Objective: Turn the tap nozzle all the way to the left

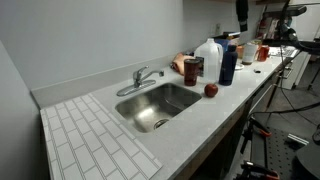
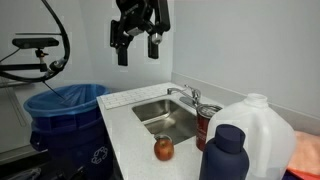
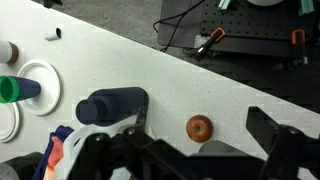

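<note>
Claw is hanging up high over the counter, well clear of everything, fingers spread wide with nothing between them. You only get a proper look at it in an exterior view; the wrist view just catches the dark fingers poking in along the bottom, cut off by the frame. The tap nozzle sits at the back edge of the counter, against the wall behind the sink, reaching out over the basin. It's tiny and shiny in both exterior views, so I can't really tell its exact angle, and the lever handle blurs into it. The wrist view doesn't show the tap at all, but does show a corner of the sink, the apple, the top of the blue bottle and part of the milk jug, chopped by the bottom edge. Apple's near the front edge, just beside the sink. The jug and bottle block a good chunk of the counter in an exterior view, with a tumbler half hidden behind them. Far end of the counter is cluttered and too small to make out. A tiled mat covers the near corner, and a blue bin stands beside the counter's front edge.
</note>
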Motion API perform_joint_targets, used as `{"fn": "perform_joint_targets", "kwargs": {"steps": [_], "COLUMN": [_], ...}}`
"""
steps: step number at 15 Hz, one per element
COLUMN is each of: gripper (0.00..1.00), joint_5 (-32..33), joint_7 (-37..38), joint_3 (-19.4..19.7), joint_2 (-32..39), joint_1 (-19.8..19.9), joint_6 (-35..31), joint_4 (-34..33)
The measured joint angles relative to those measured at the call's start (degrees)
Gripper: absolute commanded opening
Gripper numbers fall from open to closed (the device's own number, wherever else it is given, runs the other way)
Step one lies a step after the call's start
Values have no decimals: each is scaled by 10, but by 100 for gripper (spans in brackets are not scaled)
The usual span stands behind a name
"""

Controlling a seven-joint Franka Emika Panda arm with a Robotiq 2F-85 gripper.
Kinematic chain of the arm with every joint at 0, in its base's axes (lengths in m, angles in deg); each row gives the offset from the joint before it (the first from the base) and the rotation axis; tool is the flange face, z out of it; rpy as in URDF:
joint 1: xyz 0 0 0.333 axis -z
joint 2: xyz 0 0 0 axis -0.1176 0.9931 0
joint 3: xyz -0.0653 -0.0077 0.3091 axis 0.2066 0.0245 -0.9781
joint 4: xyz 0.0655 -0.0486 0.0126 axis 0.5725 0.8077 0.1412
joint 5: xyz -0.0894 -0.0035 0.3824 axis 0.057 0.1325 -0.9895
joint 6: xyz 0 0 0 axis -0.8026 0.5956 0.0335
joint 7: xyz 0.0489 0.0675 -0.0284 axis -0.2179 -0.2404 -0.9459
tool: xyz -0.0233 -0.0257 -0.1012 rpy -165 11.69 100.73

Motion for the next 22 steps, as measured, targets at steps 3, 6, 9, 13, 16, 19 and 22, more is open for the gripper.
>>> {"fn": "perform_joint_targets", "kwargs": {"steps": [3,6,9,13,16,19,22], "gripper": [100,100,100,100,100,100,100], "joint_5": [0,0,0,-7,-35,-48,-52], "joint_7": [0,0,0,7,48,93,131], "joint_3": [0,0,0,-3,-32,-61,-72], "joint_2": [0,0,0,4,38,89,130], "joint_1": [0,0,0,-6,-44,-73,-79], "joint_6": [0,0,0,-1,-4,-21,-31], "joint_4": [0,0,0,0,-11,-47,-91]}}
